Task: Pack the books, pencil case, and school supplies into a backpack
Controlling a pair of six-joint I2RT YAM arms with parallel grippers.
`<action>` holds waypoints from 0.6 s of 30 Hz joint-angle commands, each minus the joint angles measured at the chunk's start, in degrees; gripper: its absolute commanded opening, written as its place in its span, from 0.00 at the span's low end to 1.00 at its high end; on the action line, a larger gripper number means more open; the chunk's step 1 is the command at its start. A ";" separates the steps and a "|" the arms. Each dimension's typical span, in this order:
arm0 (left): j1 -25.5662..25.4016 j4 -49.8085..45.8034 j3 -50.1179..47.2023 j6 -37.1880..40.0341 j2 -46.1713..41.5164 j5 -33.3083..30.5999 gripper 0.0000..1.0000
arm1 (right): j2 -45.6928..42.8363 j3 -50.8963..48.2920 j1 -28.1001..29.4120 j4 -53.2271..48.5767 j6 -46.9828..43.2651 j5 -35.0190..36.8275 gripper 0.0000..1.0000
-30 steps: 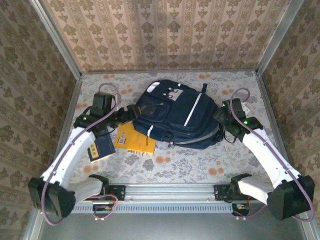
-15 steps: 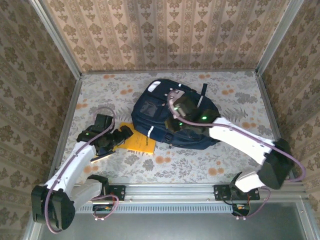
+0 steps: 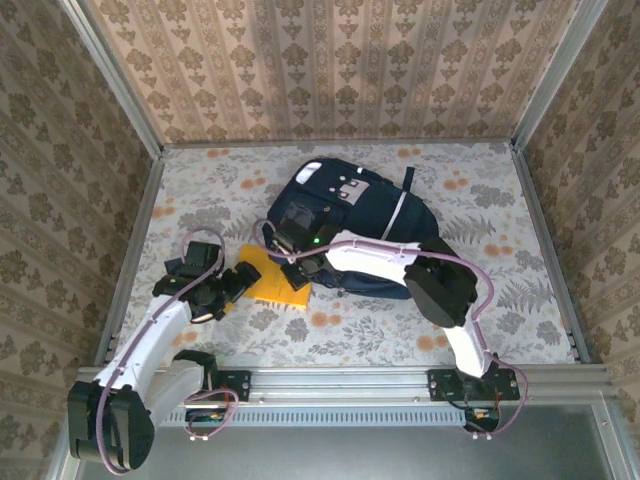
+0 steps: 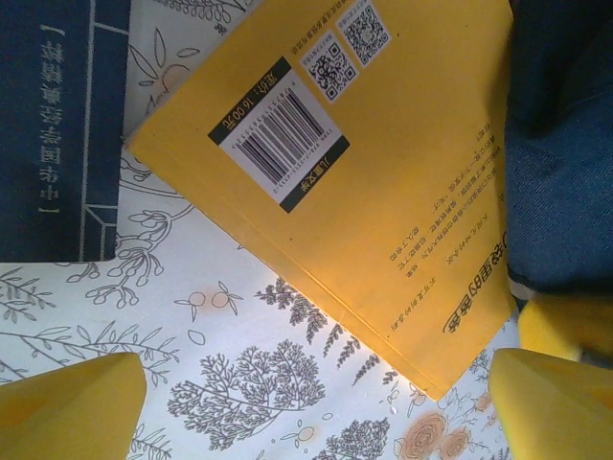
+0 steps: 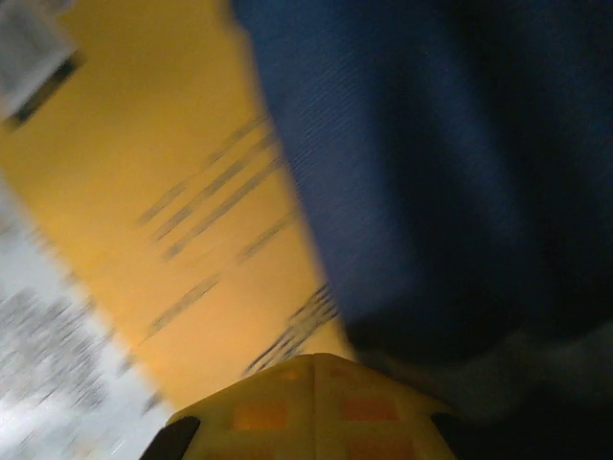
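Backpack (image 3: 372, 212) lay at far centre; yellow book (image 3: 270, 282) lay touching its near-left edge, unpacked; right gripper (image 3: 305, 268) had swung over from the right and clenched shut there, likely to lift the fabric; left gripper (image 3: 238, 278) hung released over the book.

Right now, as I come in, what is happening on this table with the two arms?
Two robot arms are packing a backpack that lies on the floral table. The left gripper hovers open above a yellow book, which lies beside a navy book and partly under the backpack's edge. The right gripper is shut, low at that same edge where fabric meets the yellow book; whether it pinches the fabric is unclear. Both books lie outside the backpack.
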 commanded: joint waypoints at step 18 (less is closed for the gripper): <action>0.40 17.49 -4.08 -1.94 11.68 3.96 0.85 | 18.02 29.35 -6.92 -11.21 -8.97 -2.03 0.17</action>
